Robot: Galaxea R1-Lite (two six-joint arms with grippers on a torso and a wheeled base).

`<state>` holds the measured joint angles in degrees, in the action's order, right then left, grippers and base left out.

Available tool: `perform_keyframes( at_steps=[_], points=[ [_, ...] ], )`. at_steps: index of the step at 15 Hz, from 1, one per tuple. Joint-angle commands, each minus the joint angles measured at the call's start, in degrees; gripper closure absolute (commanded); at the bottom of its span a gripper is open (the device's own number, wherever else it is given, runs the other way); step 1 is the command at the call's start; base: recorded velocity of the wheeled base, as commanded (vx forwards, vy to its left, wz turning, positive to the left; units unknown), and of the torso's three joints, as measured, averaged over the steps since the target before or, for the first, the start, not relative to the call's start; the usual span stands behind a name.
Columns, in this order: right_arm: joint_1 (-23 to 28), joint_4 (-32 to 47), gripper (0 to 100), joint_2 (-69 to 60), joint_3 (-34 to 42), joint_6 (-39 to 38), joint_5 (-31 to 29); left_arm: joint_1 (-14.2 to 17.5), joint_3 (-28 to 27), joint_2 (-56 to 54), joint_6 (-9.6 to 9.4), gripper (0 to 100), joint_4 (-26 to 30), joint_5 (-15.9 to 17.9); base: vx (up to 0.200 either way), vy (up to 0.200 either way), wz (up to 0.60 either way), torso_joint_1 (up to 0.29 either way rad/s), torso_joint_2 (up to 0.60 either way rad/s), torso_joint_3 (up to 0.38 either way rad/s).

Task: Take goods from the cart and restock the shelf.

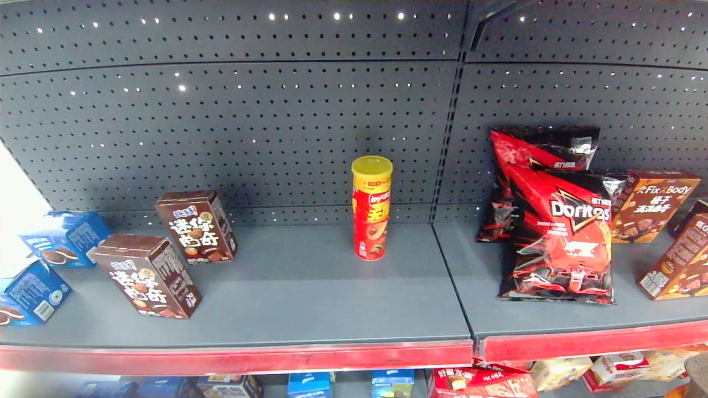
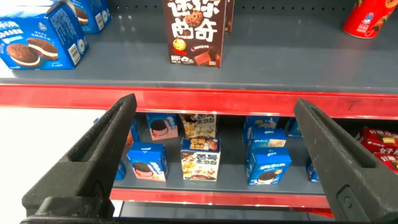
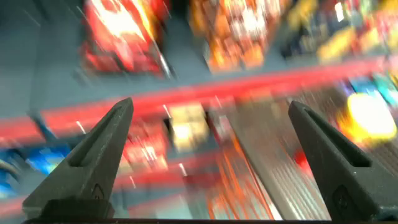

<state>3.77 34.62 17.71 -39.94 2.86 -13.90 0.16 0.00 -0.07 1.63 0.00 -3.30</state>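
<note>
Closest in, the left claw (image 2: pixel 214 102) is spread wide with nothing between its fingers, level with the red front edge (image 2: pixel 199 96) of the shelf (image 1: pixel 310 298). The right claw (image 3: pixel 210 104) is likewise wide apart and empty; the scene beyond it is smeared, so only a red strip and bright packs can be made out, too blurred to name. Under the left claw, the lower shelf (image 2: pixel 205 186) holds rows of small blue and cream snack boxes (image 2: pixel 200 158). On the grey shelf above, a blue sandwich-cookie box (image 1: pixel 33 293) sits at the far left near the front, and a second blue box (image 1: pixel 66 237) lies behind it. Beside them stands a brown chocolate-cookie box (image 1: pixel 148 275), turned at an angle, and a second brown box (image 1: pixel 196 226) stands farther back, apart from it. To the right, on the neighbouring shelf section, a red-and-black chip bag (image 1: pixel 558 243) stands near the front and leans back against another chip bag (image 1: pixel 531 160) behind it. Two brown-and-orange boxes (image 1: pixel 675 260) sit at the far right, one in front of the other. Near the middle, well apart from everything else, a red crisp can (image 1: pixel 371 215) with a yellow lid stands upright toward the back. Behind it all rises the dark pegboard wall (image 1: pixel 276 121).
</note>
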Motion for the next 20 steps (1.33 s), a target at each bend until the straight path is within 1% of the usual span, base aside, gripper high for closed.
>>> perform_keyframes(
  at_steps=[1,4,6,8,10,11,12,19,20],
  points=[
    [0.5,2.0,0,-2.2,-0.8,1.8,-0.2,0.0,0.0,0.1,0.04,0,0.0,0.0,0.0,0.0,0.0,0.0,0.0,0.0],
    [0.8,-1.3,0,-2.2,0.3,1.7,0.0,0.0,0.0,0.1,0.04,0,0.0,0.0,0.0,0.0,0.0,0.0,0.0,0.0],
    [1.4,-1.4,0,-2.2,0.7,1.7,0.1,0.0,0.0,0.1,0.04,0,0.0,0.0,0.0,0.0,0.0,0.0,0.0,0.0],
    [5.4,-2.5,0,-2.9,3.5,2.1,2.8,0.0,0.0,0.1,0.04,0,0.0,0.0,0.0,0.0,0.0,0.0,0.0,0.0],
    [10.3,-5.4,0,-3.3,5.8,2.8,8.6,0.0,0.0,0.1,0.04,0,0.0,0.0,0.0,0.0,0.0,0.0,0.0,0.0],
    [12.4,-6.4,0,-3.3,6.8,4.0,10.5,0.0,0.0,0.1,0.04,0,0.0,0.0,0.0,0.0,0.0,0.0,0.0,0.0],
    [13.4,-7.1,0,-3.3,7.4,5.1,10.9,0.0,0.0,0.1,0.04,0,0.0,0.0,0.0,0.0,0.0,0.0,0.0,0.0],
    [11.6,-7.3,0,-3.3,7.9,5.7,8.9,0.0,0.0,0.1,0.04,0,0.0,0.0,0.0,0.0,0.0,0.0,0.0,0.0],
    [11.4,-7.3,0,-3.3,7.9,5.7,8.8,0.0,0.0,0.1,-0.23,0,0.0,0.1,0.0,0.0,0.0,0.0,0.0,0.0]
  ],
)
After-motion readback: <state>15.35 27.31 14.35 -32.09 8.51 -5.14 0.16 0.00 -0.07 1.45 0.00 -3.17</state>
